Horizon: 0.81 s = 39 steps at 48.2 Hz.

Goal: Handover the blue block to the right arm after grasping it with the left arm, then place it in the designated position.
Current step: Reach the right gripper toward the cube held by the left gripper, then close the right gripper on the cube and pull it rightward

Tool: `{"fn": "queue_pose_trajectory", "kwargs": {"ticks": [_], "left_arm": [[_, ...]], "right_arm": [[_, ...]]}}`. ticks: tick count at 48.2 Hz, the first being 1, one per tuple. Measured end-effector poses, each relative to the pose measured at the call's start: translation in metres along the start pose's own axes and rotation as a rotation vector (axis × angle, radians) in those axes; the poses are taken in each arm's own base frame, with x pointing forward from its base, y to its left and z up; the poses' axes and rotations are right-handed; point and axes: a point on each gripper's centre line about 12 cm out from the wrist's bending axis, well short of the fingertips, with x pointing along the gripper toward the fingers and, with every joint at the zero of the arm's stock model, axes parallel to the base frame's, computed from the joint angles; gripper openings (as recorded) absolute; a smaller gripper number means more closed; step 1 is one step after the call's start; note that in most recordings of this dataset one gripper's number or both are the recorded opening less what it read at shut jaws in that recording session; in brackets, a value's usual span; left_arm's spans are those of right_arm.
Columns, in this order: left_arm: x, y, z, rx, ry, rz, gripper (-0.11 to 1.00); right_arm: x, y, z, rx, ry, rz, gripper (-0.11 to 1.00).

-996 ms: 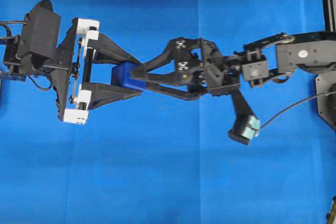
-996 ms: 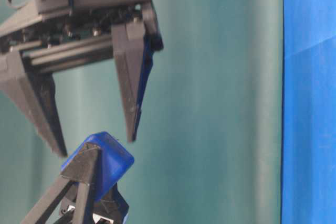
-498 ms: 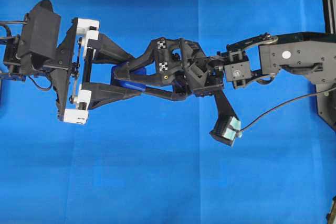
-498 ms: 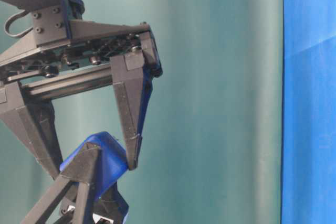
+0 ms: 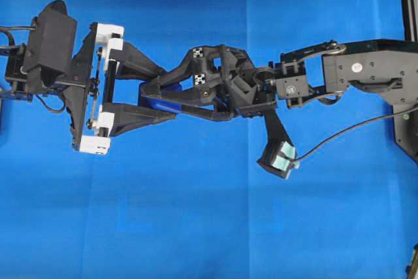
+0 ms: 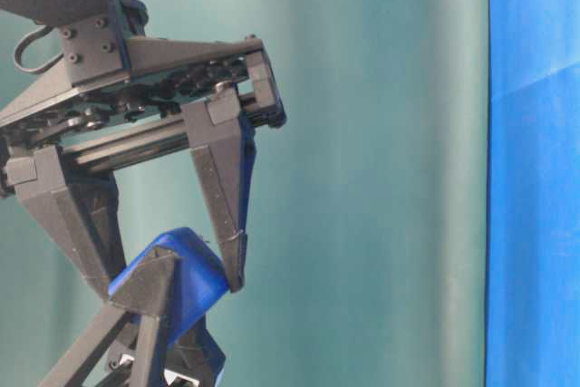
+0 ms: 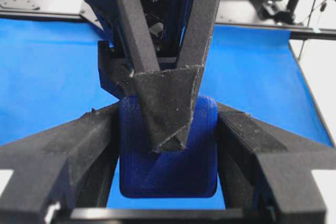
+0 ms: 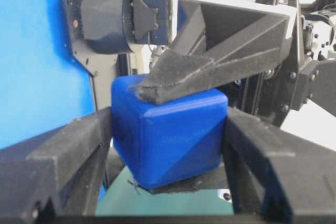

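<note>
Table covered w/ blue cloth [image 5: 196,227], filling nearly whole overhead frame; faint fold lines run across it. Black rail [image 5: 409,1] along the upper right edge. Nothing visibly rests on the cloth itself.

The blue block [image 8: 168,135], a small dark-blue cube with rounded edges, sits tilted, raised above the blue cloth [image 5: 196,213], pinched between black fingers [image 8: 58,150].

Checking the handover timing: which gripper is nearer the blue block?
Neither: both touch it. The left gripper clamps the blue block between its fingers; the right gripper has its fingers against the other two faces.
</note>
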Motion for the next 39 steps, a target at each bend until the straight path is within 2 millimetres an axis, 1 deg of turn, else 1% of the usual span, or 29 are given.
{"fn": "queue_pose_trajectory", "kwargs": {"ticks": [19,20,25,28,31,39], "left_arm": [[0.0003,0.0006,-0.0004,0.014,0.001,0.002,0.48],[0.0003,0.0002,-0.0005,0.014,0.001,0.001,0.5],[0.0,0.0005,0.0006,0.015,-0.005,0.002,0.78],[0.0,0.0005,0.001,0.017,-0.008,0.001,0.89],[0.0,-0.0001,0.0011,0.017,-0.009,-0.001,0.93],[0.0,0.0,0.0011,0.011,-0.009,0.0,0.93]], "right_arm": [[0.0,0.0001,-0.0001,0.017,0.001,0.001,0.47],[-0.0004,-0.0004,0.0,0.015,0.001,-0.001,0.47],[0.0,0.0002,-0.0003,0.018,0.002,0.002,0.47],[0.0004,0.0006,-0.0011,0.02,0.004,0.003,0.47],[0.0004,0.0006,-0.0011,0.02,0.004,0.003,0.47],[-0.0007,0.0027,-0.0016,0.027,0.007,0.008,0.47]]}}
